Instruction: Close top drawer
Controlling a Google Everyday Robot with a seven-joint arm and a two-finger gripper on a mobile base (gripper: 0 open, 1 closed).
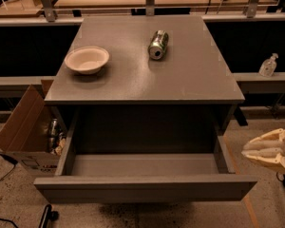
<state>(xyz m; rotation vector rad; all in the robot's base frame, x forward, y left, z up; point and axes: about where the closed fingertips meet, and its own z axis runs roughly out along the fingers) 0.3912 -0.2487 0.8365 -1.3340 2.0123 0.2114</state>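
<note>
The top drawer (145,188) of the grey cabinet is pulled far out toward me, its plain flat front panel at the bottom of the view and its inside empty. My gripper (268,151), cream-coloured, is at the right edge of the view, to the right of the drawer's right front corner and a little above its front panel. It is apart from the drawer and holds nothing that I can see.
On the cabinet top (190,80) stand a white bowl (87,59) at the left and a metal can (158,44) lying on its side. An open cardboard box (23,129) sits on the floor at the left. A sanitizer bottle (268,65) stands on the right ledge.
</note>
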